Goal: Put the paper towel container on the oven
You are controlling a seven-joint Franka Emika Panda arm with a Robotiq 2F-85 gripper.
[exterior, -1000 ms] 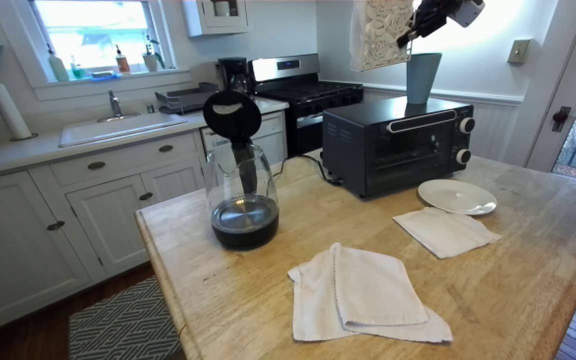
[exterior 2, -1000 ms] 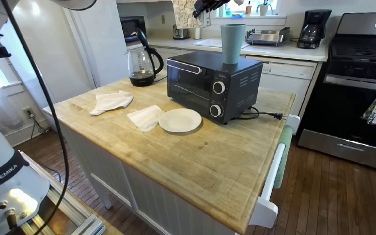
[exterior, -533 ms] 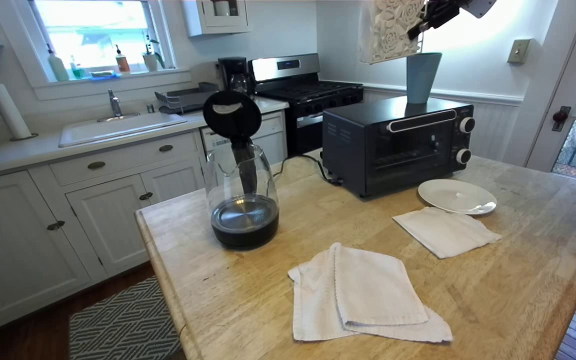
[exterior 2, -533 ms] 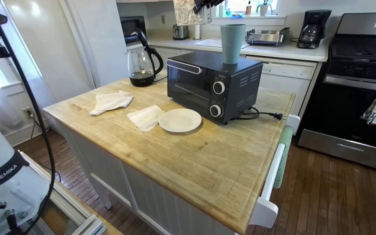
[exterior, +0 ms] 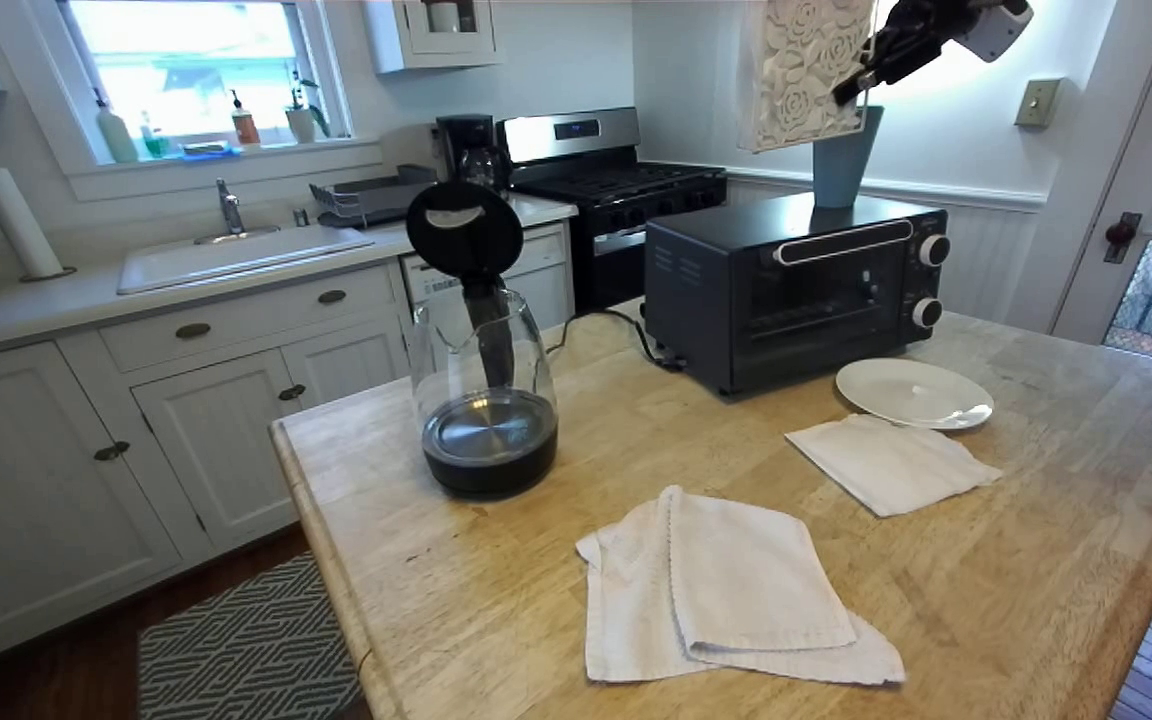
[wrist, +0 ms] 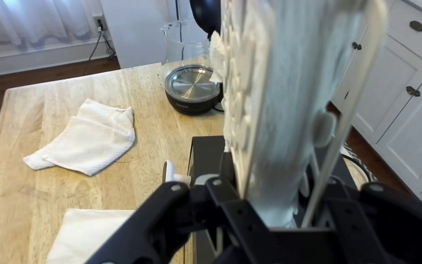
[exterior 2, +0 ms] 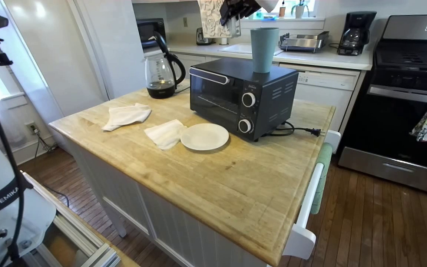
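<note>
The paper towel container [exterior: 804,75] is a whitish, boxy holder with an embossed rose pattern, held in the air above the oven [exterior: 796,310]. In an exterior view its top is cut off [exterior 2: 212,22]. The wrist view shows it large between the fingers [wrist: 229,165], with white paper inside [wrist: 291,110]. My gripper [wrist: 269,161] is shut on it, one finger against the patterned side. The black oven [exterior 2: 221,96] stands on the wooden table; a gap shows between its top and the container in both exterior views.
A grey-blue tapered cup [exterior 2: 264,50] stands on the oven top; the container partly covers it in an exterior view [exterior: 841,175]. A glass kettle [exterior: 489,440] with raised lid, a white plate [exterior: 914,393] and folded white napkins [exterior: 726,580] lie or stand on the table [exterior 2: 213,178].
The container and gripper have shifted right in an exterior view. They rose slightly at first, then came lower, closer to the oven top. The container still sits in the gripper.
</note>
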